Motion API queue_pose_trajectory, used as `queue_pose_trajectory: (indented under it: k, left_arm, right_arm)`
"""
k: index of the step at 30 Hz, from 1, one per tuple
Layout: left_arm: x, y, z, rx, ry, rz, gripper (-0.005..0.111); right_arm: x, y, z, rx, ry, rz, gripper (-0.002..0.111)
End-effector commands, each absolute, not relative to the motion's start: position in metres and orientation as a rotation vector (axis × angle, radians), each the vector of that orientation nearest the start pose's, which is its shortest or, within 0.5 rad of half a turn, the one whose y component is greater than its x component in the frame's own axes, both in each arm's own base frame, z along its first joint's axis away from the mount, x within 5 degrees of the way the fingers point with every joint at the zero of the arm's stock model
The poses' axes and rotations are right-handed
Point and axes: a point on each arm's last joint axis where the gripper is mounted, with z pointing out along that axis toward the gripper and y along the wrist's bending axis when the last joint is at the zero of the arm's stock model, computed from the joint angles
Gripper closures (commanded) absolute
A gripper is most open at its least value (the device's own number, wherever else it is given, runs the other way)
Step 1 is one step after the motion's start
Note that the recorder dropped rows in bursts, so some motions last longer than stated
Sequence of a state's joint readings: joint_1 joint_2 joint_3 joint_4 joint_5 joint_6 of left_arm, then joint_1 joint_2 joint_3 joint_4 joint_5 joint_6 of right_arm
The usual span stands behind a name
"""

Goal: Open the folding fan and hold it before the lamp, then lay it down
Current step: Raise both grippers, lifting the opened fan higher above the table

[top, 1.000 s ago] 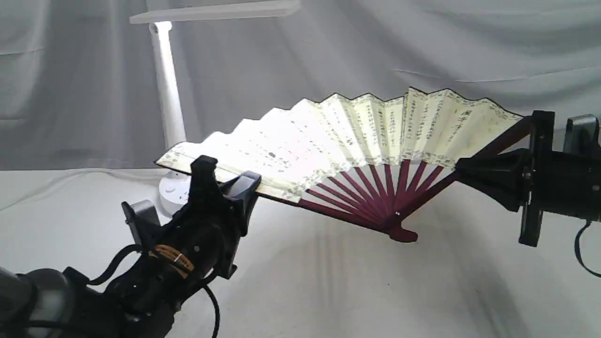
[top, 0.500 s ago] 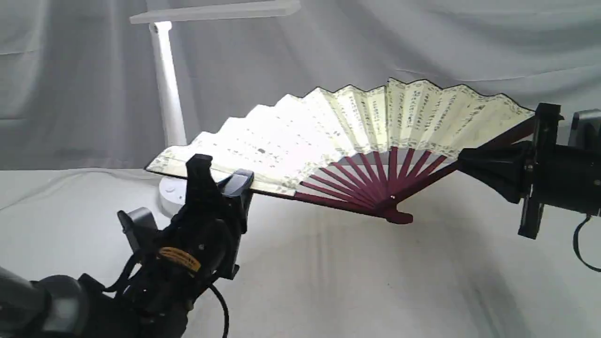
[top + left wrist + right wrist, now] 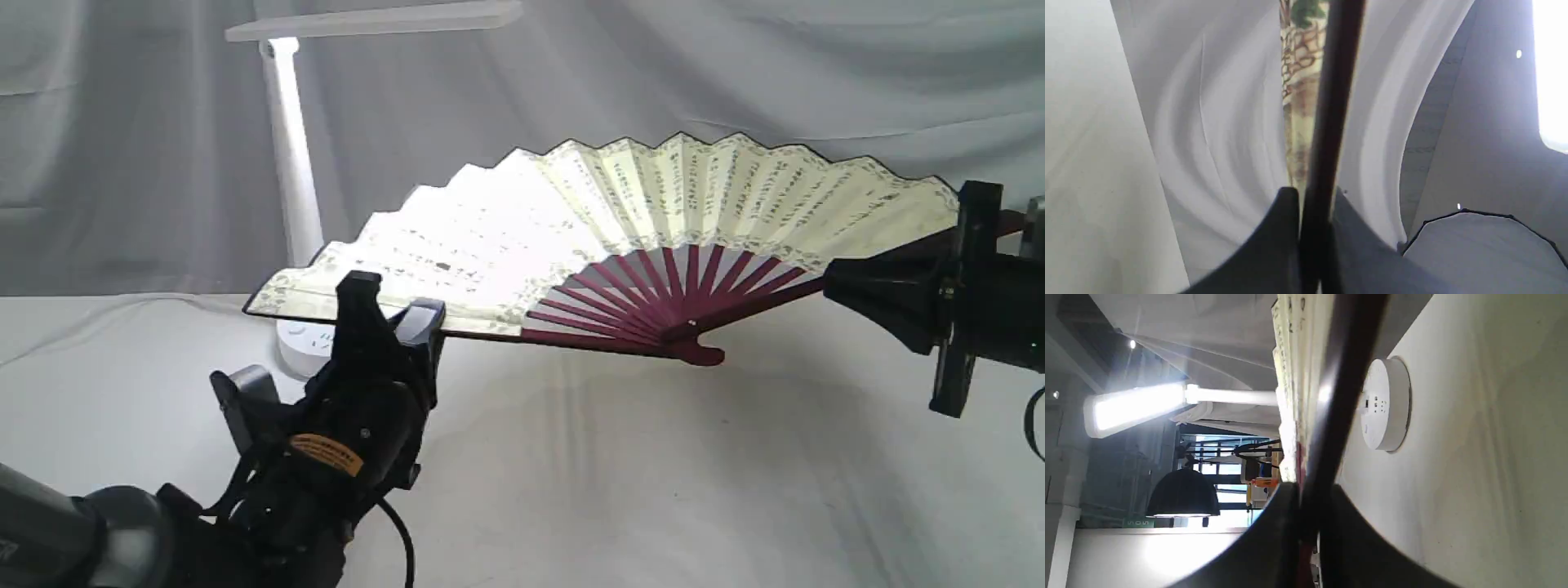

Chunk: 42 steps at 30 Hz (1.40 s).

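Observation:
The folding fan (image 3: 620,220) is spread wide open in the air, cream pleats with dark writing above maroon ribs that meet at a pivot (image 3: 694,347). My left gripper (image 3: 392,314) is shut on its left guard, seen edge-on as a dark stick (image 3: 1327,122) between the black fingers. My right gripper (image 3: 841,282) is shut on the right guard (image 3: 1339,416). The white lamp (image 3: 290,155) stands behind the fan's left end, its lit bar head (image 3: 375,20) above and its round base (image 3: 1386,404) partly hidden behind the fan.
A white cloth (image 3: 612,474) covers the table below the fan, and a grey-white curtain (image 3: 735,73) hangs behind. In the right wrist view a dark dome lamp shade (image 3: 1182,494) and windows lie beyond the workspace.
The fan has opened wider and flattened: the right gripper moved right with its guard. The left gripper kept its hold and shifted a little.

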State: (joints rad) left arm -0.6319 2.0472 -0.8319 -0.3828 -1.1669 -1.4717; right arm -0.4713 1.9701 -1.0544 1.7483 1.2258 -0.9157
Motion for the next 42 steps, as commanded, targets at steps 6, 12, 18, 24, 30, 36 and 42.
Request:
queue_pose_trajectory:
  k: [6, 12, 18, 24, 30, 36, 42]
  left_arm:
    - [0.33, -0.194, 0.159, -1.173, 1.181, -1.445, 0.107]
    - [0.329, -0.196, 0.16, -1.165, 1.179, -1.396, 0.107]
    - [0.329, -0.196, 0.16, -1.168, 1.177, -1.399, 0.107]
    - [0.328, -0.194, 0.158, -1.183, 1.172, -1.389, 0.107]
    - [0.327, -0.193, 0.159, -1.223, 1.148, -1.427, 0.107]
    - [0.314, -0.177, 0.165, -1.28, 1.114, -1.386, 0.107]
    - [0.306, -0.169, 0.18, -1.29, 1.075, -1.396, 0.107]
  right_arm:
    - [0.36, -0.111, 0.182, 0.811, 1.874, 1.416, 0.108]
    - [0.36, -0.112, 0.181, 0.85, 1.874, 1.414, 0.108]
    - [0.36, -0.11, 0.183, 0.837, 1.865, 1.452, 0.108]
    - [0.359, -0.108, 0.186, 0.816, 1.857, 1.489, 0.108]
    - [0.358, -0.104, 0.188, 0.796, 1.847, 1.543, 0.108]
    - [0.358, -0.103, 0.19, 0.783, 1.846, 1.554, 0.108]
    - [0.36, -0.092, 0.192, 0.754, 1.862, 1.569, 0.108]
